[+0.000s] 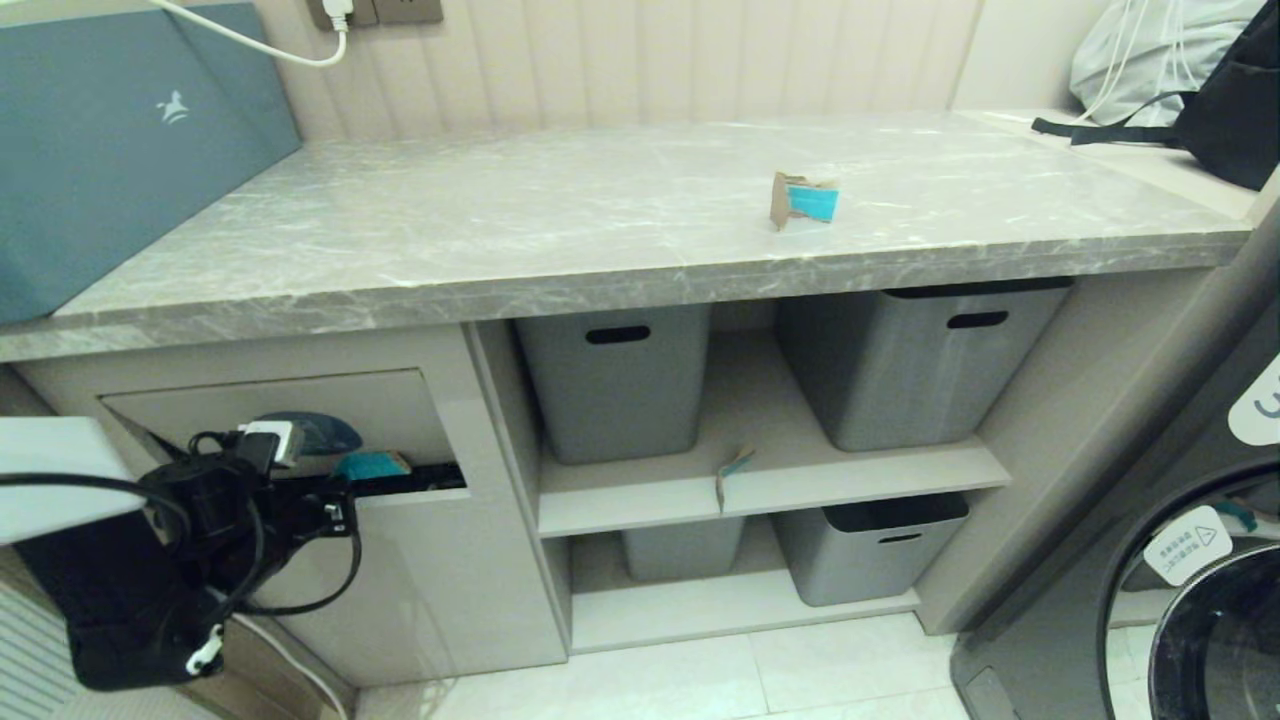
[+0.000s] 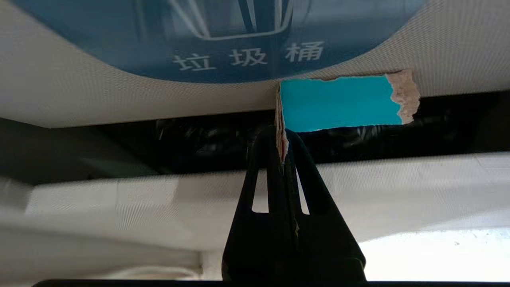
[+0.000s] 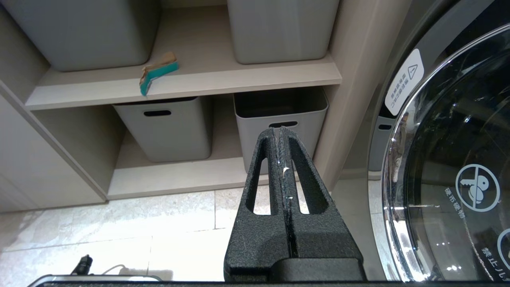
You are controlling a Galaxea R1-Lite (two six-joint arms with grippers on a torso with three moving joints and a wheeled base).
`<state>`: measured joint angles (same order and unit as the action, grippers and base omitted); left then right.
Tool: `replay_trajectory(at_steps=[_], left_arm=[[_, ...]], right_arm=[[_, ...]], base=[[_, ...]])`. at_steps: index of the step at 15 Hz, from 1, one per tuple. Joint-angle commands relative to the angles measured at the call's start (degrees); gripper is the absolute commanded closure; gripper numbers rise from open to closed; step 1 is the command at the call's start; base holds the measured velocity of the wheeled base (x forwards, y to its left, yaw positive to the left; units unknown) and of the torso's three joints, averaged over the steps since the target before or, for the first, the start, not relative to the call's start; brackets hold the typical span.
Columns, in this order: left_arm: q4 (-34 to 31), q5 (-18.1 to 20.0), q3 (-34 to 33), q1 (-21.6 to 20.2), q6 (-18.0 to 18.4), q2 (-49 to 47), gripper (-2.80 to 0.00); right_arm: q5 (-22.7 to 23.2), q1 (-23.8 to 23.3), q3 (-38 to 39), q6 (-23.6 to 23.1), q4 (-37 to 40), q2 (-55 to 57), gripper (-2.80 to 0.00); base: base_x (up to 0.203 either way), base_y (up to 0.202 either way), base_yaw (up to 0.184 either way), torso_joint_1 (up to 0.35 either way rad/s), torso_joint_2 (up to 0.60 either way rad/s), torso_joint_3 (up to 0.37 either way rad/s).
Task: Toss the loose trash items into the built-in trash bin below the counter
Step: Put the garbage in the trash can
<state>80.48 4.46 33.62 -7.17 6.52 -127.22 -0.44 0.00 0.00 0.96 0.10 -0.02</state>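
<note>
My left gripper (image 1: 345,478) is at the built-in trash bin (image 1: 440,570) below the counter (image 1: 500,220), shut on a turquoise-and-brown cardboard scrap (image 1: 372,463). The flap (image 1: 390,400) with its blue sticker (image 1: 315,432) is tilted inward over a dark gap. In the left wrist view the gripper (image 2: 282,137) pinches the scrap (image 2: 338,103) by its folded edge, just before the black opening (image 2: 119,143) under the sticker (image 2: 223,40). A second scrap (image 1: 803,200) lies on the counter. A third scrap (image 1: 733,472) sits on the middle shelf (image 3: 157,71). My right gripper (image 3: 281,131) is shut and empty, held well above the floor.
Grey tubs (image 1: 615,375) with slot handles stand on the shelves right of the bin. A washing machine (image 1: 1180,560) is at the far right. A teal box (image 1: 110,140) fills the counter's left end, and a black bag (image 1: 1230,100) sits at its back right.
</note>
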Motion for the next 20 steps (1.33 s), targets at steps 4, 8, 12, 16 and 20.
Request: replay_trajectory(at_steps=[4,8,12,16,20], left_arm=[[0.02,-0.06,8.14,0.68,-0.04,-3.27,0.0],[-1.64,-0.16,11.28,1.02,0.16,-4.44,0.0],[-1.58,-0.32,14.22,0.94,0.11,-6.73,0.0],[-1.73,-0.33,14.13,0.93,0.13,-6.11,0.0],[-1.73,-0.33,14.03,1.02,0.33,-5.84,-2.8]], right_arm=[[0.0,0.0,0.0,0.0,-0.01,0.02,0.0],[0.0,0.0,0.0,0.0,-0.01,0.02,0.0],[0.0,0.0,0.0,0.0,-0.01,0.02,0.0],[0.0,0.0,0.0,0.0,-0.01,0.02,0.0],[0.0,0.0,0.0,0.0,-0.01,0.02,0.0]], base=[[0.0,0.0,0.0,0.0,0.0,0.0],[0.0,0.0,0.0,0.0,0.0,0.0],[0.0,0.0,0.0,0.0,0.0,0.0],[0.0,0.0,0.0,0.0,0.0,0.0],[0.0,0.0,0.0,0.0,0.0,0.0]])
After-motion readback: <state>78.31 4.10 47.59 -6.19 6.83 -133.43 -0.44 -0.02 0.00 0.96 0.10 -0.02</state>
